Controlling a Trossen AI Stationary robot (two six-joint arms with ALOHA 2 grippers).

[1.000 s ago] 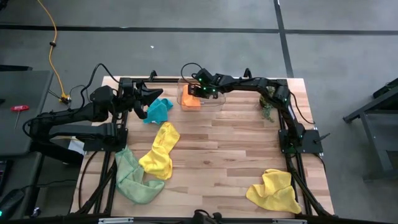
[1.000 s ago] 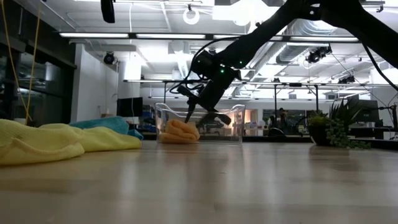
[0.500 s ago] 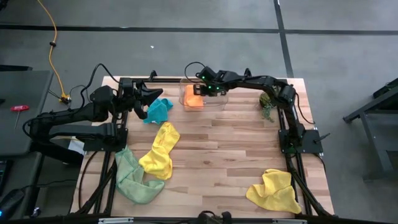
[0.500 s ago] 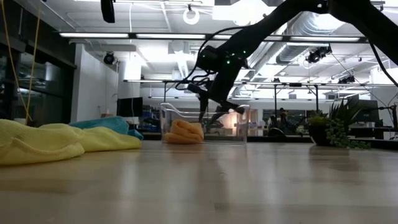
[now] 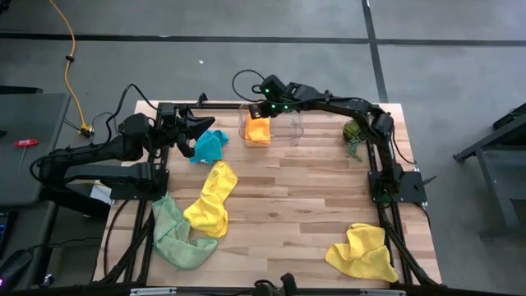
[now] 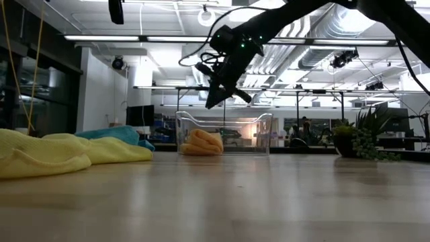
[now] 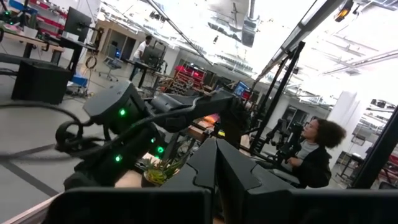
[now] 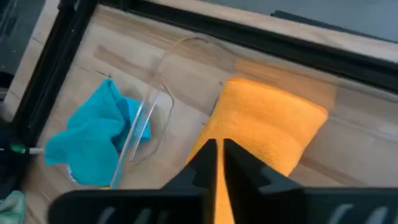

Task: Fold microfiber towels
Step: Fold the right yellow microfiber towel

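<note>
From where I stand, the worry is the clear plastic bin (image 5: 270, 125) at the far edge of the table (image 5: 312, 197): the right gripper (image 6: 220, 93) hangs just above its open top with fingers pressed together and nothing between them, and a careless sweep of that long arm could clip the rim and skid the bin, spilling the folded orange towel (image 5: 258, 131) that lies directly beneath the gripper. The bin looks light, so even a glancing touch might move it.

The right arm reaches across from its own side, elbow high, wrist tipped downward over the bin. The left arm waits at its own side of the table, forearm level, the left gripper (image 5: 200, 125) shut and empty, pointing toward the bin.

Just below and beside the left gripper sits the crumpled teal-blue towel (image 5: 209, 145). Well apart from both grippers, toward the near edge, lie a yellow towel (image 5: 213, 198) overlapping the light green towel (image 5: 177, 234), and a second yellow towel (image 5: 362, 252). Those four look unfolded yet.
</note>
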